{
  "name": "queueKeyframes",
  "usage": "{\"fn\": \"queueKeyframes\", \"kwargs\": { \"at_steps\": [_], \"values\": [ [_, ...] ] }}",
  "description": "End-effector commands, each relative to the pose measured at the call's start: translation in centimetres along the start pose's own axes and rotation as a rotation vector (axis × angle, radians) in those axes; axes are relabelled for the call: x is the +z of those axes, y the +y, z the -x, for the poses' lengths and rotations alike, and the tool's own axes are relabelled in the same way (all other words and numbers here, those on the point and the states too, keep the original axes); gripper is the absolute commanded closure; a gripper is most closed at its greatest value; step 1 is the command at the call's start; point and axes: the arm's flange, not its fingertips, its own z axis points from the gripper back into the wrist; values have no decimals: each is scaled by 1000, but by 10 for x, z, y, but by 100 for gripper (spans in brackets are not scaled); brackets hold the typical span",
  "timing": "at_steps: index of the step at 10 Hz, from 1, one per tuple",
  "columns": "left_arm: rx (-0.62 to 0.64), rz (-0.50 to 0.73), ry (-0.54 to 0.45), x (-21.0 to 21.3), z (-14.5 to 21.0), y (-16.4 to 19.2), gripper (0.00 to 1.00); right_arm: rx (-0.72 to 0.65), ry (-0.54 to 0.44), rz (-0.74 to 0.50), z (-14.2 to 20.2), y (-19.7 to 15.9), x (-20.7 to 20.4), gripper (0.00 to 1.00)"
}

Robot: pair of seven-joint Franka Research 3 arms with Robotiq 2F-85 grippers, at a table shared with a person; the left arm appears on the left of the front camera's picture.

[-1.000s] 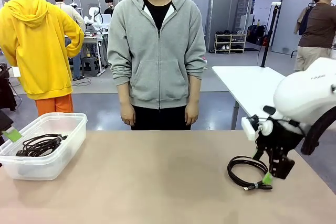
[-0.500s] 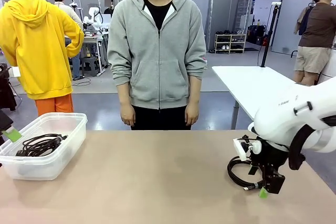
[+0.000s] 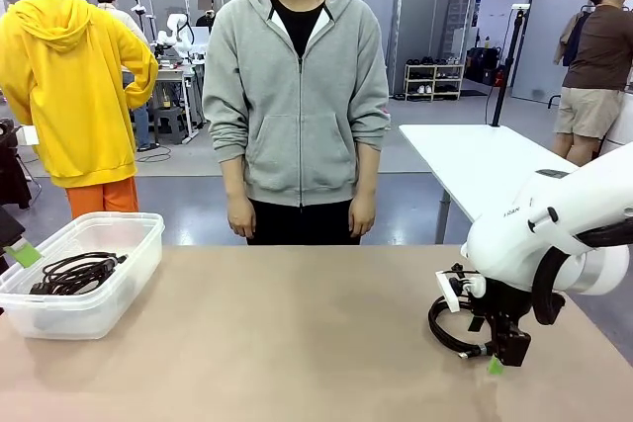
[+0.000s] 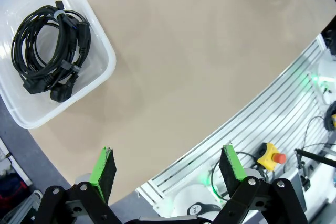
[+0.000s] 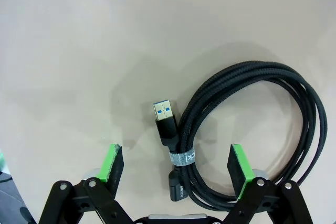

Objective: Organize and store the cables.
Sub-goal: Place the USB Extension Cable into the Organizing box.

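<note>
One bundle of coiled black cables (image 4: 50, 51) lies in the clear plastic bin (image 4: 100, 72); a strapped black braided USB coil (image 5: 247, 129) waits on the table under the right gripper (image 5: 176, 166) (jaws wide, empty), left gripper (image 4: 168, 169) likewise open.

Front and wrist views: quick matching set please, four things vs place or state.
Things:
1. coiled USB cable
2. bundled cables
3. right end effector
4. left end effector

Places or states:
A. inside the clear bin
B. open, above the table's near edge
C. loose on the table
D. open, straddling a strapped coil

Pairs: 1-C, 2-A, 3-D, 4-B
</note>
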Motion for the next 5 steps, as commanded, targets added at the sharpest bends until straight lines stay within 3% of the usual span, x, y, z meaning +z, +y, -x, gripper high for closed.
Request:
{"fn": "queueKeyframes", "kwargs": {
  "at_steps": [1, 4, 5],
  "values": [
    [4, -4, -11, 2, -3, 2, 0, -9, 50, 4, -1, -7, -3, 0],
    [4, -4, -11, 2, -3, 2, 0, -7, 36, 6, -1, -6, -1, 92],
    [4, -4, -11, 2, -3, 2, 0, -5, 44, 0, -2, -8, -4, 100]
  ]
}}
